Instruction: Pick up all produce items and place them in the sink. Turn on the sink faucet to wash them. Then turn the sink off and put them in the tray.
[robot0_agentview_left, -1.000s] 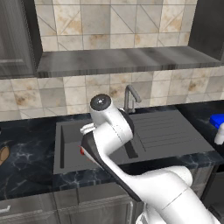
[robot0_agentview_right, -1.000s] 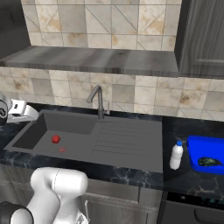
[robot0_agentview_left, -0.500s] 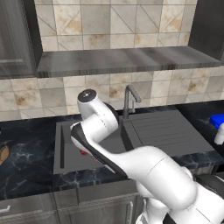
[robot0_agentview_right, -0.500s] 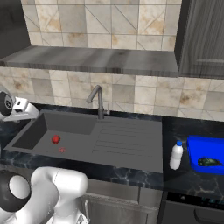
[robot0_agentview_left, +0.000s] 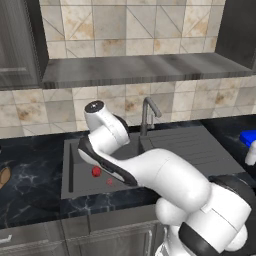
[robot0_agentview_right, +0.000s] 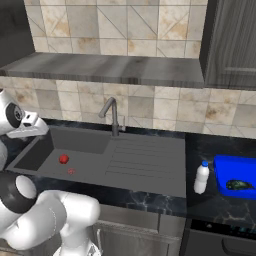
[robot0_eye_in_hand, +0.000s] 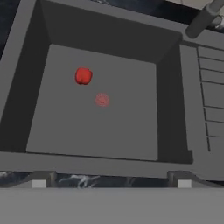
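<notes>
**Hand view: red ball waits in the basin, jaws spread**

Hand view looks down into the sink (robot0_eye_in_hand: 103, 127), where the red produce (robot0_eye_in_hand: 83, 75) lies beside the drain mark (robot0_eye_in_hand: 102, 99). The gripper (robot0_eye_in_hand: 111, 183) is spread wide and holds nothing. Dark green produce (robot0_agentview_right: 238, 185) lies in the tray (robot0_agentview_right: 222, 172). I would move forward and left over the ball, then descend.

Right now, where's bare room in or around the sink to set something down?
Basin floor of the sink is bare right of the red ball and drain mark. The ribbed drainboard, between the faucet and the white bottle, is bare. Crowded: the blue tray already holds the dark green produce.
</notes>
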